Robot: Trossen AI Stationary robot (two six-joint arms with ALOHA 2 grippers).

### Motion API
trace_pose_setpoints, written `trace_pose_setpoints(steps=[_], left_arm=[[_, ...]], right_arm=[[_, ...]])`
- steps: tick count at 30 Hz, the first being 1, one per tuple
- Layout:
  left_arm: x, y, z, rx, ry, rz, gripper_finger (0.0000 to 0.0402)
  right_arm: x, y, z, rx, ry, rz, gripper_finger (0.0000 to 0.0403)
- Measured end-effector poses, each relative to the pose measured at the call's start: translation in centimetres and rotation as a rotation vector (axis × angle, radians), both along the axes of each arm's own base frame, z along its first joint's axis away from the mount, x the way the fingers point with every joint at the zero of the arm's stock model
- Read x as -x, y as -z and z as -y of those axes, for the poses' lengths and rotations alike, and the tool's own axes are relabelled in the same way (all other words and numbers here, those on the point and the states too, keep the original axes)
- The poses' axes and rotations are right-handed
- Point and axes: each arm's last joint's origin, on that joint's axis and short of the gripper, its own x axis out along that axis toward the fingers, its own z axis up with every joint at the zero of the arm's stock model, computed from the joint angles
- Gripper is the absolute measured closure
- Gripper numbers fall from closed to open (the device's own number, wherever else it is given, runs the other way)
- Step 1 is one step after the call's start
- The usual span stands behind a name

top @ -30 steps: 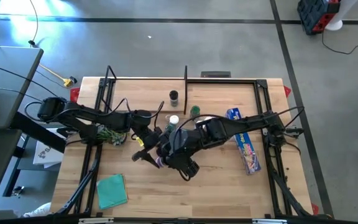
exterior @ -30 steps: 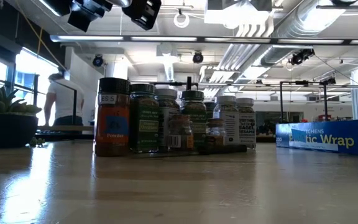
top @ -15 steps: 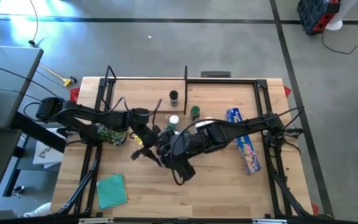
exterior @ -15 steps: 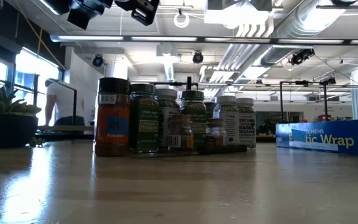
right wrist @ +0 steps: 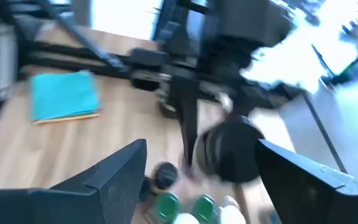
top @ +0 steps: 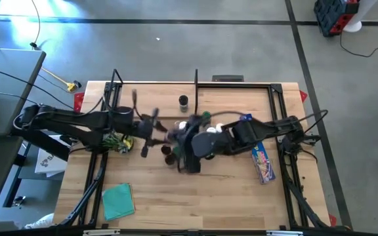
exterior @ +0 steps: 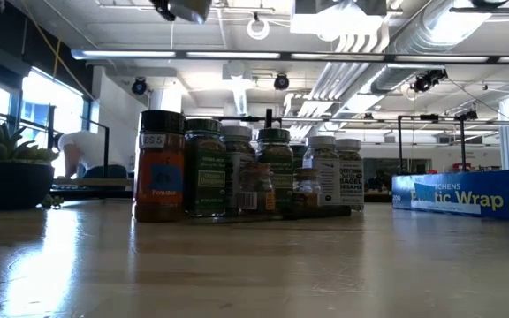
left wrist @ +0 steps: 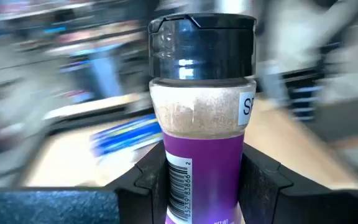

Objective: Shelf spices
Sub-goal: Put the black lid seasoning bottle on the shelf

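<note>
In the left wrist view, left end effector (left wrist: pixel 204 186) clamped on purple-labelled spice jar (left wrist: pixel 202 118), right end effector (right wrist: pixel 204 174) spread apart, empty.

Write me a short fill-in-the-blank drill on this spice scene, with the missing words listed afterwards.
1. The left gripper is shut on a spice jar with a ____ label.
2. That jar's cap is ____.
3. The right gripper has its fingers ____.
4. The folded cloth on the table is ____.

Missing words: purple; black; open; teal
</note>
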Motion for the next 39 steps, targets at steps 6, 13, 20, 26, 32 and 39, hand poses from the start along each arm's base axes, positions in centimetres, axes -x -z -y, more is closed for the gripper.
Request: trace_pose_setpoints(steps=[6,13,20,26,32,39], left_arm=[[1.4,-0.4,-0.5,-0.068,-0.266,-0.017,0.0273],[1.3,0.1,0.1,-0.112,-0.257,-0.055,0.0273],[1.1,0.5,0.2,-0.153,-0.301,-0.085,0.0273],[1.0,0.6,0.2,-0.156,-0.304,-0.091,0.0273],[0.9,0.6,0.3,-0.153,-0.299,-0.087,0.0273],[1.0,0.8,0.2,-0.164,-0.295,-0.110,0.0273]], right_arm=[[-0.4,0.0,2.5,-0.042,0.161,0.024,0.0109],[-1.7,0.7,5.9,-0.041,0.180,0.012,0.0110],[-3.2,2.2,7.8,-0.165,0.039,-0.047,0.0110],[-4.3,3.4,8.1,-0.144,0.025,-0.077,0.0110],[-4.8,4.4,8.8,-0.162,0.056,-0.110,0.0111],[-4.9,4.4,9.1,-0.166,0.060,-0.101,0.0170]])
